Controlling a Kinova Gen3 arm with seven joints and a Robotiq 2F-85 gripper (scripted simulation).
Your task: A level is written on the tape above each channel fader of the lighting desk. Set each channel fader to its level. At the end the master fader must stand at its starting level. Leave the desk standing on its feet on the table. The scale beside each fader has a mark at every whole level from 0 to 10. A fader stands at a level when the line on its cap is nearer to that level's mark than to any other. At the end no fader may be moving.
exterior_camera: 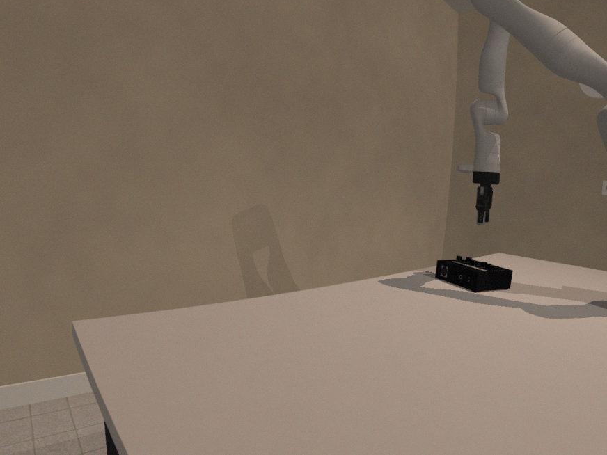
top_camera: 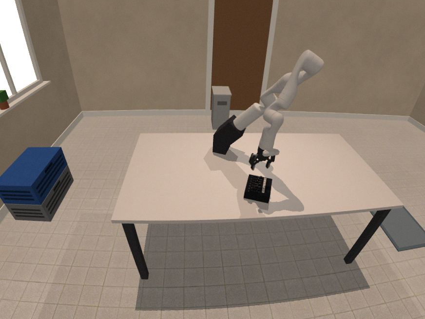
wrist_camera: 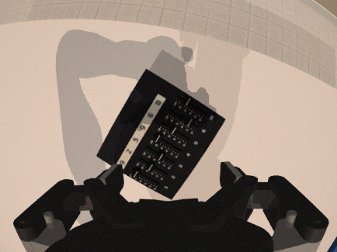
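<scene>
The black lighting desk [top_camera: 258, 188] [exterior_camera: 473, 273] [wrist_camera: 161, 133] stands on its feet on the white table [top_camera: 177, 177] [exterior_camera: 303, 364], near the front edge. A pale tape strip [top_camera: 265, 185] [wrist_camera: 140, 129] with written numbers runs along one side of it. Several faders [wrist_camera: 175, 137] lie in parallel rows beside the tape; their cap positions are too small to read. My gripper [top_camera: 262, 162] [exterior_camera: 482, 218] [wrist_camera: 171, 174] is open and empty. It hangs well above the desk, over its end nearest the arm's base.
The arm's black base [top_camera: 226, 138] stands at the table's back middle. On the floor are a blue and grey crate [top_camera: 33, 182] at the left, a grey cabinet [top_camera: 221, 106] by the door, and a grey-blue mat [top_camera: 404, 229] at the right.
</scene>
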